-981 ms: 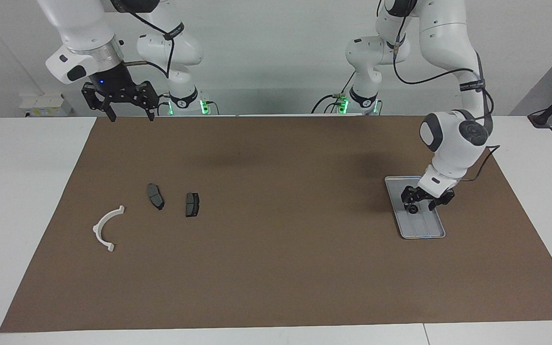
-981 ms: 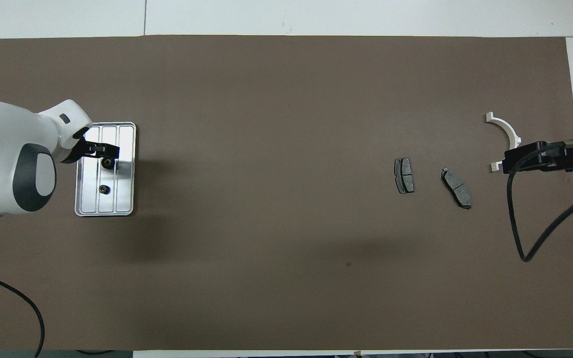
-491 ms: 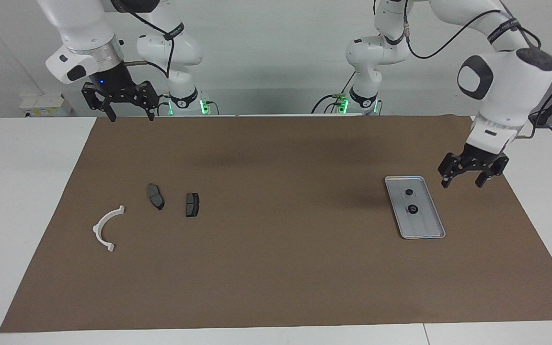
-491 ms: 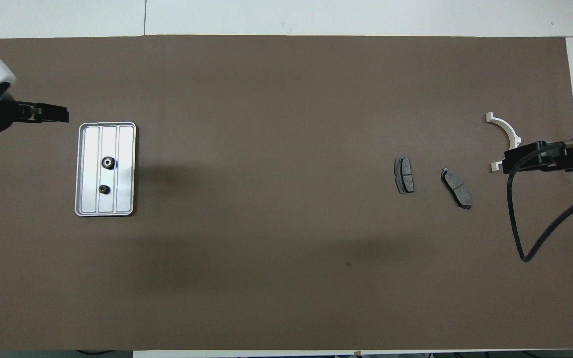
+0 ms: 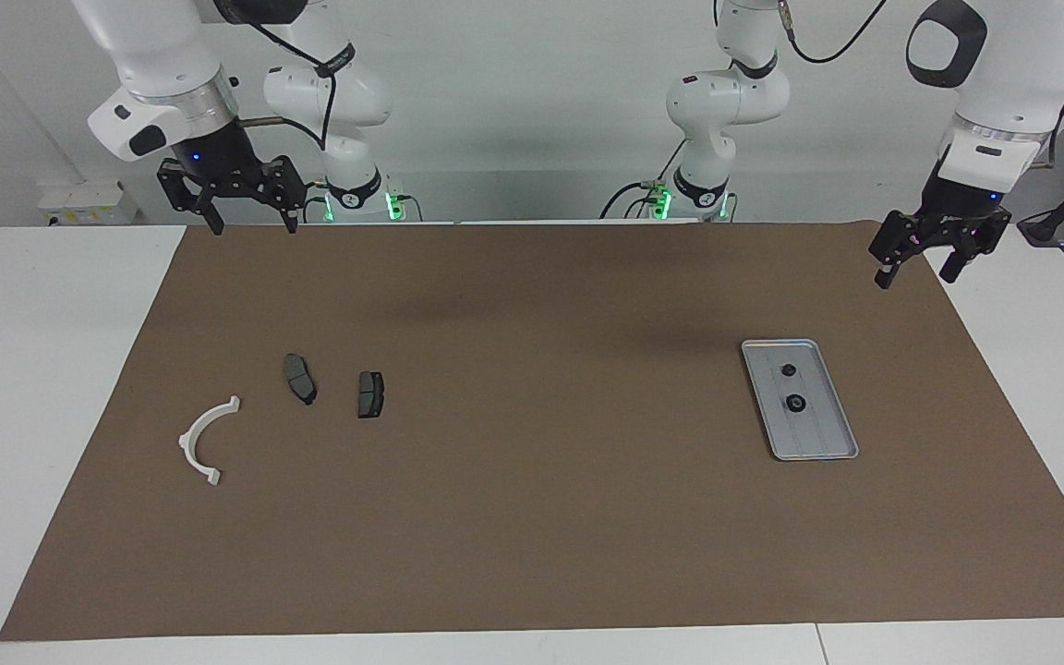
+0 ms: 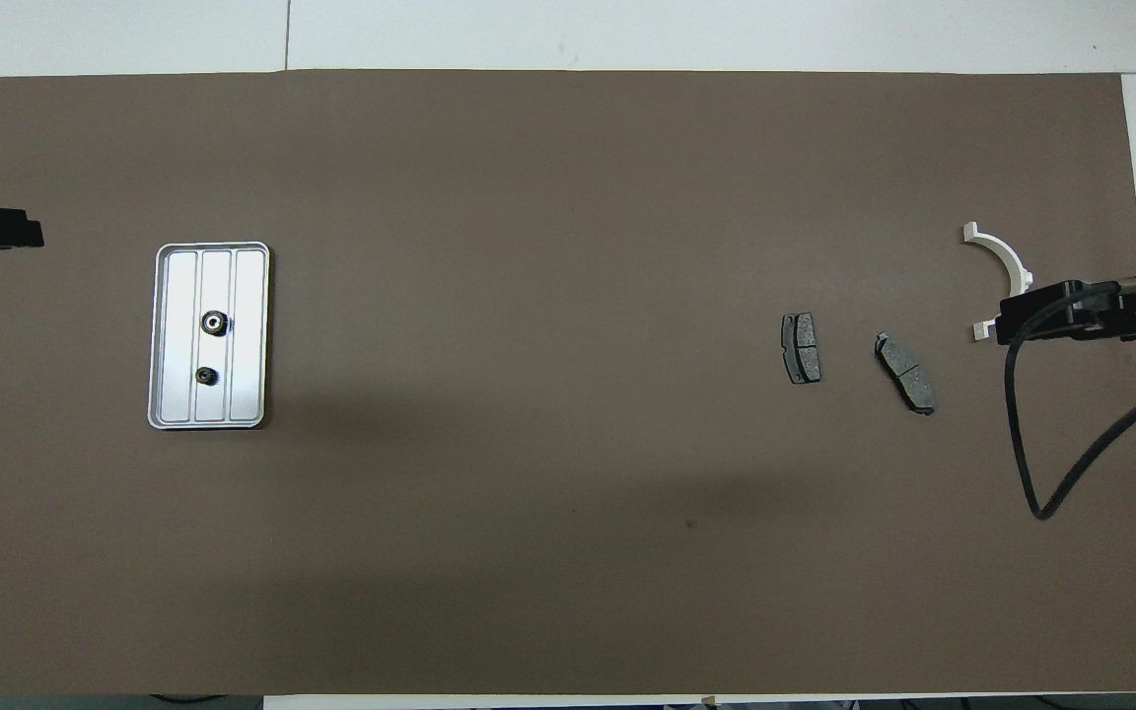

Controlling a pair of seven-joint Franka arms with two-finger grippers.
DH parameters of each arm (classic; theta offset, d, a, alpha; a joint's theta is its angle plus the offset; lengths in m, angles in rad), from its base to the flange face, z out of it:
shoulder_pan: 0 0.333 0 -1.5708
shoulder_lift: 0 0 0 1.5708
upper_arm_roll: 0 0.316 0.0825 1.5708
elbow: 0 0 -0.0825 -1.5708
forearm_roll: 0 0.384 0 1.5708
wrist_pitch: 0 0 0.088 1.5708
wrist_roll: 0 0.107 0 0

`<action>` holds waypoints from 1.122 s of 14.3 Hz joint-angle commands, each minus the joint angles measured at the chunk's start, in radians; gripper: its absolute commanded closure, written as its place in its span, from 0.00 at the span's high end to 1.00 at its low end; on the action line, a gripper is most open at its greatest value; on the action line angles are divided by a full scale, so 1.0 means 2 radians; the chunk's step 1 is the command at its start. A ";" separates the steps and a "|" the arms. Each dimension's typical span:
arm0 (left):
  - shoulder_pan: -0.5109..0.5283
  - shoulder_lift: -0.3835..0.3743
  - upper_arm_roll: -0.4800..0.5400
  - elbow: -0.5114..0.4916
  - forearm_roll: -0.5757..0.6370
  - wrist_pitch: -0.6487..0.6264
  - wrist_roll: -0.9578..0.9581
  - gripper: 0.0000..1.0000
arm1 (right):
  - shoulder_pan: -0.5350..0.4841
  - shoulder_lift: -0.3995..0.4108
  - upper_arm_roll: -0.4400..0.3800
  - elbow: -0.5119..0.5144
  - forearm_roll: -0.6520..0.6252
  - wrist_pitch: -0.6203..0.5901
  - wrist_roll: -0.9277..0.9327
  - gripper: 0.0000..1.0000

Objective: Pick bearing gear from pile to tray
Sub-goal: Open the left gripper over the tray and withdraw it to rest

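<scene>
Both my grippers hang open and empty: left gripper [image 5: 927,259] has lifted clear of the flat silver-grey metal tray [image 5: 841,432], leaving two small black round gears [image 5: 796,404] inside. Right gripper [image 5: 250,220] waits over the brown mat's [image 5: 532,517] edge. Only grey brake pads [image 5: 299,378] and white plastic arc [image 5: 203,443] remain.

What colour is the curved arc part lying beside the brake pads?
White; the curved arc shows best in the facing view.

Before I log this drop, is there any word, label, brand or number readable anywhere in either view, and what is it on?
No readable text in either view.
Tray: bare metal, no marking visible.
Two small black round pieces in the tray: no legible marking.
Brake pads, white arc: no print visible.
Left arm's cable band: printing, too small to read.
</scene>
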 commanded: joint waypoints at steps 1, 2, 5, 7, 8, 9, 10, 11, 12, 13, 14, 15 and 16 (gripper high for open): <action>-0.038 0.003 0.028 0.021 -0.005 -0.066 -0.008 1.00 | -0.002 -0.010 -0.001 -0.007 0.000 -0.001 0.003 1.00; -0.042 0.005 0.028 0.030 -0.005 -0.087 -0.008 1.00 | -0.001 -0.010 -0.001 -0.007 0.000 -0.001 0.003 1.00; -0.054 0.016 0.028 0.064 -0.004 -0.139 -0.008 1.00 | -0.001 -0.010 -0.001 -0.007 0.000 -0.001 0.003 1.00; -0.062 0.017 0.028 0.078 -0.001 -0.170 -0.008 1.00 | 0.001 -0.011 -0.001 -0.007 0.000 -0.001 0.003 1.00; -0.063 0.017 0.028 0.082 0.000 -0.174 -0.008 1.00 | 0.001 -0.010 -0.001 -0.007 0.000 -0.001 0.003 1.00; -0.063 0.017 0.028 0.086 0.000 -0.183 -0.009 1.00 | 0.001 -0.010 -0.001 -0.007 0.000 0.000 0.003 1.00; -0.066 0.018 0.028 0.093 0.004 -0.195 -0.009 1.00 | 0.001 -0.010 -0.001 -0.007 0.000 0.000 0.003 1.00; -0.071 0.018 0.028 0.096 0.015 -0.201 -0.009 1.00 | 0.001 -0.010 -0.001 -0.007 0.000 0.000 0.003 1.00; -0.072 0.017 0.027 0.096 0.019 -0.201 -0.008 1.00 | 0.001 -0.010 -0.001 -0.007 0.000 0.001 0.003 1.00; -0.075 0.016 0.027 0.096 0.019 -0.201 -0.008 1.00 | 0.001 -0.010 -0.001 -0.007 0.000 0.001 0.003 1.00; -0.076 0.016 0.027 0.095 0.019 -0.199 -0.008 1.00 | 0.001 -0.010 -0.001 -0.007 0.000 0.001 0.003 1.00; -0.076 0.014 0.027 0.095 0.019 -0.194 -0.008 1.00 | 0.001 -0.010 -0.001 -0.007 0.000 0.001 0.003 1.00; -0.076 0.012 0.026 0.092 0.019 -0.190 -0.006 1.00 | 0.002 -0.010 -0.001 -0.007 0.000 0.000 0.003 1.00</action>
